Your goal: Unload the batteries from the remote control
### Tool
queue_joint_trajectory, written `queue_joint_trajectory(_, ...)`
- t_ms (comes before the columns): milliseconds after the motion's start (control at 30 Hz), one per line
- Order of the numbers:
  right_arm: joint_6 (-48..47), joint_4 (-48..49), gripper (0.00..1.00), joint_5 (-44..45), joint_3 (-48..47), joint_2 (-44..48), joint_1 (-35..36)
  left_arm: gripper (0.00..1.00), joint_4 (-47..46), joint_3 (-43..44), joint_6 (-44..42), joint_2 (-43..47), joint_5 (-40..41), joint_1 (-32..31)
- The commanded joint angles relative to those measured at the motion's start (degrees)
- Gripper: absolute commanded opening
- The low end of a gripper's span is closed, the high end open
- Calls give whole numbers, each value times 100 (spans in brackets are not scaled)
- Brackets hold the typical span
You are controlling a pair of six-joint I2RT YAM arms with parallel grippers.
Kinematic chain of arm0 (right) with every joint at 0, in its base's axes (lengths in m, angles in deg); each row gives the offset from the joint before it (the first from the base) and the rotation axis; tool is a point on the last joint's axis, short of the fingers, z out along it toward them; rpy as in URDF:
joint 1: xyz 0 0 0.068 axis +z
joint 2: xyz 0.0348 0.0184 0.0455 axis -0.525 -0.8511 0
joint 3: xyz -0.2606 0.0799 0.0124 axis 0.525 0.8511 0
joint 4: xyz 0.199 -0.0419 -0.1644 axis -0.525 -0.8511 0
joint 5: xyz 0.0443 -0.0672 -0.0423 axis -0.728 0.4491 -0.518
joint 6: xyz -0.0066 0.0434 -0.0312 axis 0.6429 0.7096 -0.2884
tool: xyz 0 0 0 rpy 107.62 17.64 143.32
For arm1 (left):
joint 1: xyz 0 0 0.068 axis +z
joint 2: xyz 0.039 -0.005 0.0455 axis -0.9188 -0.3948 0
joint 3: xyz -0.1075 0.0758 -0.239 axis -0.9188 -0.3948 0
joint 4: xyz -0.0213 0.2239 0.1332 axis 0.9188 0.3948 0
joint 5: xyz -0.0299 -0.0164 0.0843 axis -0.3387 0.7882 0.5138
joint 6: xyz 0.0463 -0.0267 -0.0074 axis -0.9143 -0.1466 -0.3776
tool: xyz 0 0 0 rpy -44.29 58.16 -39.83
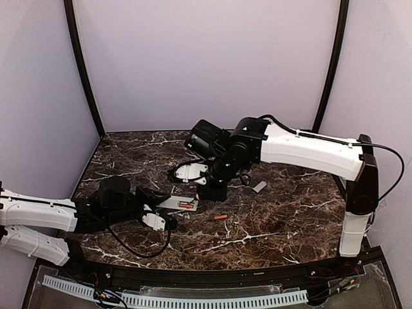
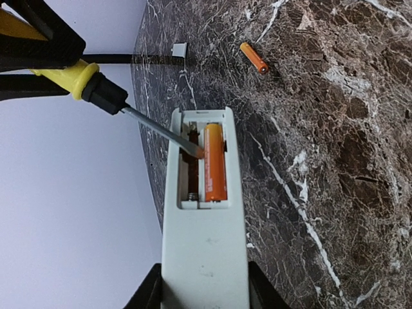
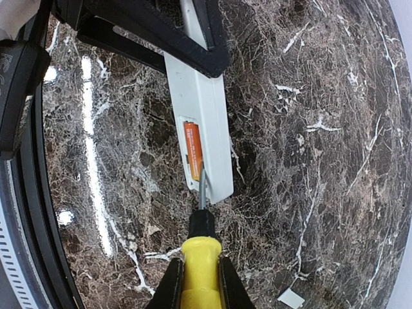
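My left gripper [image 2: 205, 297] is shut on the white remote control [image 2: 203, 232], back side up, with its battery bay open. One orange battery [image 2: 215, 162] lies in the bay; the slot beside it is empty. A second battery [image 2: 254, 57] lies loose on the marble, also in the top view [image 1: 220, 217]. My right gripper [image 3: 201, 283] is shut on a yellow-handled screwdriver [image 3: 201, 261]. Its tip [image 2: 196, 152] touches the battery in the bay. In the top view the remote [image 1: 180, 204] sits between my left gripper [image 1: 158, 217] and my right gripper [image 1: 215, 187].
A small grey-white cover piece [image 1: 259, 187] lies on the marble right of the right gripper, also in the right wrist view [image 3: 291, 298]. My black and white right gripper is behind the remote. The table's near edge has a black rail [image 1: 212, 277].
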Motion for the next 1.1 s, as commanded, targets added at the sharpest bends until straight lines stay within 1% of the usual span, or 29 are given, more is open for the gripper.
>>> queue_joint_trajectory(0, -69, 95, 0, -171, -272, -333, -27, 0, -638, 43, -72, 55, -56, -13)
queue_joint_trajectory(133, -7, 127, 0, -399, -416, -465, -107, 0, -668, 40, -107, 26, -2, -5)
queue_joint_trajectory(267, 283, 206, 0, -596, -440, -529, -292, 0, -718, 17, -156, -19, 8, -10)
queue_joint_trajectory(467, 638, 284, 0, -519, -312, -554, -394, 0, -715, 27, -173, -90, 56, -11)
queue_joint_trajectory(600, 515, 284, 0, -374, -261, -532, -385, 0, -624, 29, -173, -92, -24, -6)
queue_joint_trajectory(700, 304, 281, 0, 27, -252, -542, -316, 0, -512, 37, -168, -58, -94, -10)
queue_joint_trajectory(933, -246, 129, 0, 1442, -204, -617, 26, 0, -239, 99, -140, -59, -161, -10)
queue_joint_trajectory(1067, -257, 134, 0, 1659, -106, -637, 136, 0, -195, 101, -117, -32, -203, -9)
